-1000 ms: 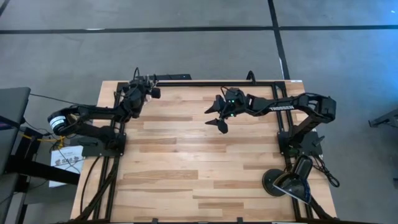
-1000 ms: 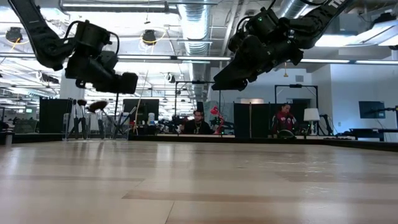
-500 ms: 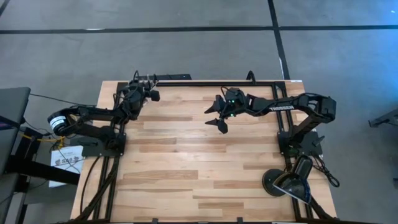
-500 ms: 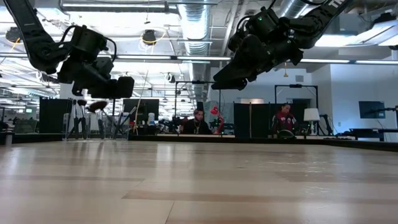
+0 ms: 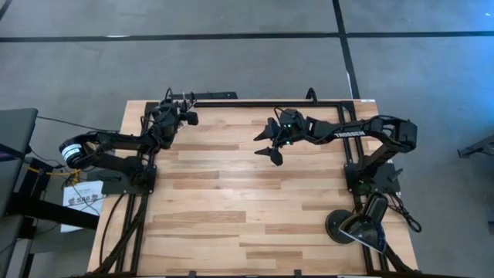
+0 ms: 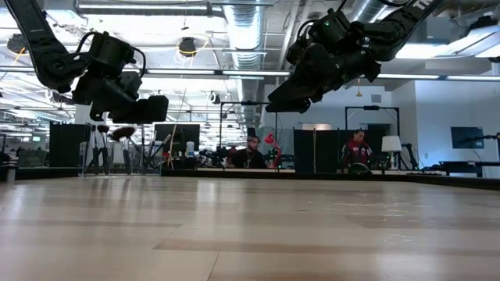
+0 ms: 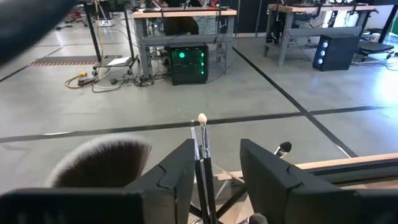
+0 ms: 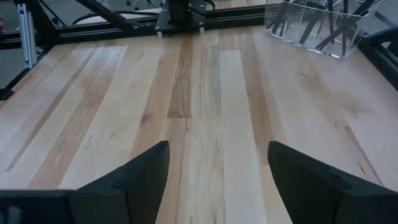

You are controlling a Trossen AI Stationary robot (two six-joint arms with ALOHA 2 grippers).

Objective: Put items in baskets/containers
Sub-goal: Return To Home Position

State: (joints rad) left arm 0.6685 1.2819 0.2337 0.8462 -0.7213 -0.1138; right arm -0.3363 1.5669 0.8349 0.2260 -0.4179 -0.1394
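The clear cup [image 8: 311, 25] stands at the table's far left corner with several slim brushes in it. My left gripper [image 5: 187, 117] hovers over it, nearly level and open. In its wrist view my left gripper [image 7: 216, 147] has two upright brushes [image 7: 200, 149] between its fingers, one pale-tipped. A wide fan head [image 7: 102, 165] and another brush tip [image 7: 283, 148] stand to either side, and the fingers hide the cup. My right gripper [image 5: 267, 144] hangs open over the table's far middle, nothing between its fingers [image 8: 146, 174]. My left gripper has the two dark brush handles [image 7: 203, 180] standing close along the inner side of one finger [image 7: 177, 180], with a clear gap to the other finger. Whether that finger touches them I cannot tell.
A round black lamp [image 5: 351, 225] sits at the near right corner. A black frame rail [image 5: 262, 103] runs along the far edge. Bare wood [image 5: 247, 208] spreads over the table's middle and near side. People sit at desks beyond the table [image 6: 250, 152].
My left gripper has sunk a little over the far left corner and rolled slightly, then held still.
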